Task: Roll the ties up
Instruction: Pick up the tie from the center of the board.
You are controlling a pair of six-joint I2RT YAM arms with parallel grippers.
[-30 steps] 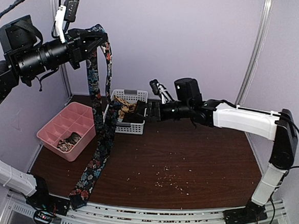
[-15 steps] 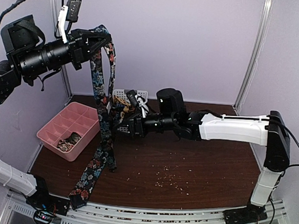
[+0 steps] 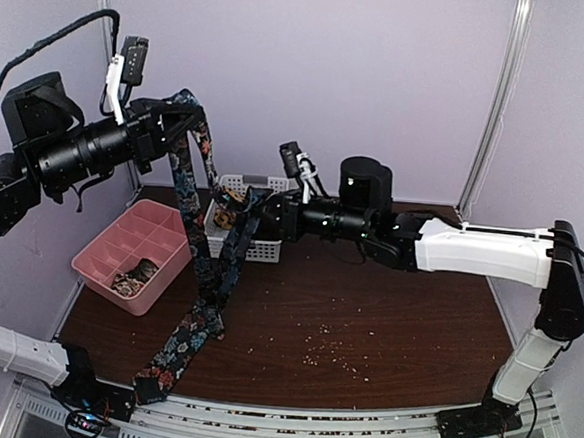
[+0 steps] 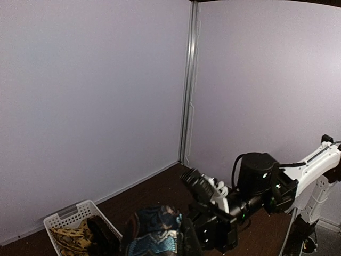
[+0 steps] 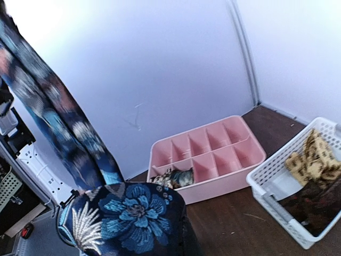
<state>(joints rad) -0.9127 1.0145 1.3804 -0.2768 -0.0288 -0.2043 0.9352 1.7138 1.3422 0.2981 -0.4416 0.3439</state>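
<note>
Top external view: the long dark floral-patterned fabric necktie [image 3: 211, 274] hangs folded over the left hand [image 3: 184, 121], which is held high above the desk's left side, pressed together on the fold. One strand drops to the near edge of the dark brown wooden desk [image 3: 365, 314]. Another slants down to the right hand [image 3: 255, 212], which reaches level toward the left and pinches it. Behind that hand, the white perforated plastic basket [image 3: 260, 249] holds a tan patterned necktie [image 5: 311, 157] and a plain dark brown necktie [image 5: 314, 205]. The pink compartmented plastic tray [image 3: 165, 282] sits at the left.
</note>
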